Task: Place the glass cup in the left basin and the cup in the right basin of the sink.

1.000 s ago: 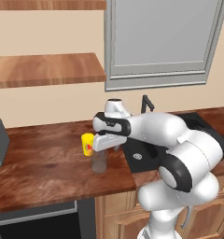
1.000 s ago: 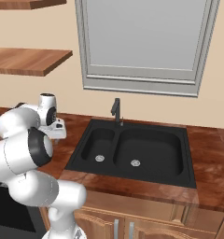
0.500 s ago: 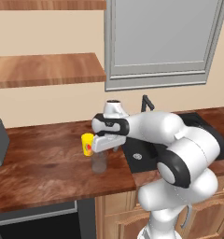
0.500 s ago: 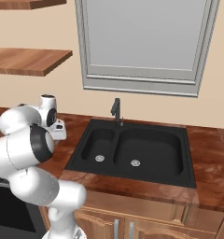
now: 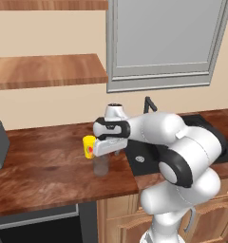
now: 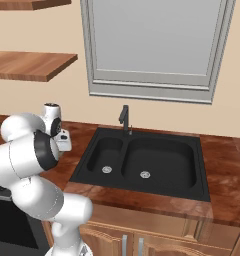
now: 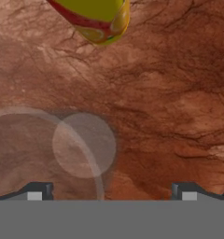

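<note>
While on wood: 1 glass cup [image 5: 101, 165], 1 cup [image 5: 89, 146].

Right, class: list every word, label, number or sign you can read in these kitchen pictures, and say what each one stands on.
No readable text anywhere.
The cup bears a red mark on its side: a shape, not letters or numbers.
The glass cup, the sink and the counter carry no labels.
</note>
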{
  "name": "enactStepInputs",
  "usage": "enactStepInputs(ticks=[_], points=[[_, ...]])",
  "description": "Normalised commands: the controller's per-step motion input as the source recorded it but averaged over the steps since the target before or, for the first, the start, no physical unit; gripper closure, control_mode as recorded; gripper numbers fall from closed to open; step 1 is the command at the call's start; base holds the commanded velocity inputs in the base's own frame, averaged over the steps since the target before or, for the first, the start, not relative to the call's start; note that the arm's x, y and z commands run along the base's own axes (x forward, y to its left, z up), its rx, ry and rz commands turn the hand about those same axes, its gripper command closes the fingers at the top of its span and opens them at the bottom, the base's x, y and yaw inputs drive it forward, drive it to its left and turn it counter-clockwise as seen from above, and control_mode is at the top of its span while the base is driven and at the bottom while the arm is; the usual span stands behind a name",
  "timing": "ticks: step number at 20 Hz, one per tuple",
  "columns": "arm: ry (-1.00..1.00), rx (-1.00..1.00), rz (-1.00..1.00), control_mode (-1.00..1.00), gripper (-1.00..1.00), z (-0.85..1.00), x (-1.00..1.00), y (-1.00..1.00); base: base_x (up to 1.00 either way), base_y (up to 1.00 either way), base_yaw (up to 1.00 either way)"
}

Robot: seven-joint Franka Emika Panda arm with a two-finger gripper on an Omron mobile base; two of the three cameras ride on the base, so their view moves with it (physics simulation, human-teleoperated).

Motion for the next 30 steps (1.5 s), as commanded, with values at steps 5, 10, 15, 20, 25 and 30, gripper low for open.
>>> enactStepInputs(ticks=[5, 10, 15, 20, 25, 30], points=[[0.0, 0.0, -0.02, -1.0, -1.0, -0.1, 0.0, 0.0, 0.0, 0.0, 0.0], [0.0, 0.0, -0.03, -1.0, -1.0, -0.09, 0.01, 0.0, 0.0, 0.0, 0.0], [-0.01, 0.0, -0.04, -1.0, -1.0, -0.07, 0.01, 0.02, 0.0, 0.0, 0.0], [-0.03, 0.0, -0.06, -1.0, -1.0, -0.05, 0.03, 0.06, 0.0, 0.0, 0.0], [-0.04, 0.0, -0.09, -1.0, -1.0, -0.06, 0.02, 0.08, 0.0, 0.0, 0.0], [-0.03, 0.0, -0.12, -1.0, -1.0, -0.07, 0.0, 0.04, 0.0, 0.0, 0.0]])
